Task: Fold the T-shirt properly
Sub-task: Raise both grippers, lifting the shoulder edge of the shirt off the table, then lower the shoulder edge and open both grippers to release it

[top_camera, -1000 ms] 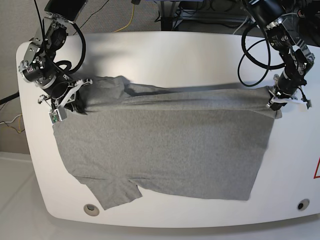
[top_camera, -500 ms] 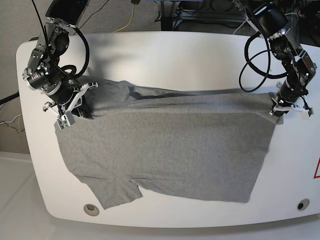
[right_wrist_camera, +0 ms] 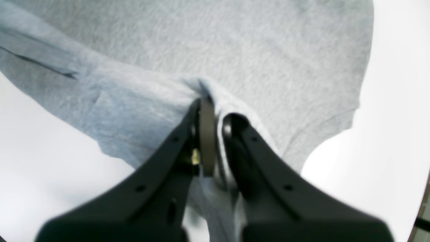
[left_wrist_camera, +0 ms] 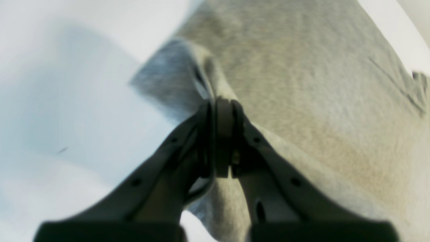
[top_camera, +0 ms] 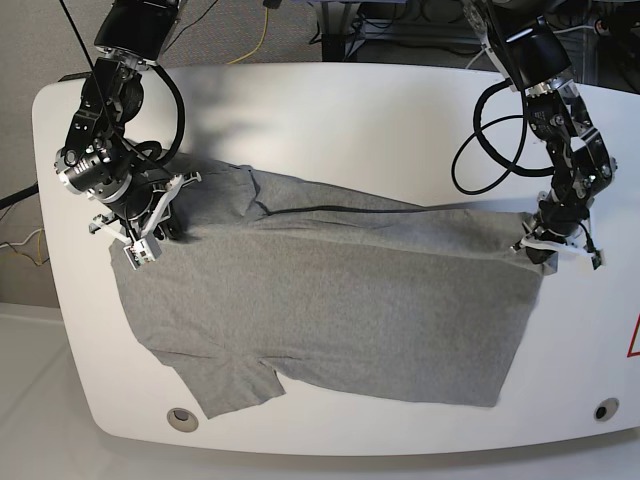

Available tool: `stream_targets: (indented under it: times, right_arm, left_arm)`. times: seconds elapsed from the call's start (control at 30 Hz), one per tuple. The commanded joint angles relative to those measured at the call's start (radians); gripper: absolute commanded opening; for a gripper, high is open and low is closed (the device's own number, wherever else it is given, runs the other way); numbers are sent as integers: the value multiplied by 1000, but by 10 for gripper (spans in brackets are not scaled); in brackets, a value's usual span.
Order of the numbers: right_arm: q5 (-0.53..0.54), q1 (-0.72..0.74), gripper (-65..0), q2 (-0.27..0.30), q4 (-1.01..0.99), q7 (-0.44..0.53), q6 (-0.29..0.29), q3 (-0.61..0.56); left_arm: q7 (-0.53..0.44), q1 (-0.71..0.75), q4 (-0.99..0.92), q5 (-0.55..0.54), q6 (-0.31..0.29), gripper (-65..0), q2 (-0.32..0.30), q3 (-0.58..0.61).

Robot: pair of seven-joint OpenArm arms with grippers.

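White surface (top_camera: 330,110) carries the T-shirt (top_camera: 330,310), spread wide, far edge doubled over toward the near side; fold hides what's under it. Both wrist views blurred. Left hand (top_camera: 541,250) and right hand (top_camera: 150,222) each reach down, clamped on opposite fabric ends.
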Motion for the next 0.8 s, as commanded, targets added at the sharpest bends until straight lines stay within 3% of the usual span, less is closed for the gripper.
stream_targets:
  times: [0.0,0.77]
  right_arm:
    - [2,29,-650,15,-7,23,-1,7]
    - [-43,70,-650,17,-53,24,-2,8]
  left_arm:
    - [-45,-15,15,-4,-1,-644,-10,21]
    - [-105,-18,-46,-5,0,-644,-10,73]
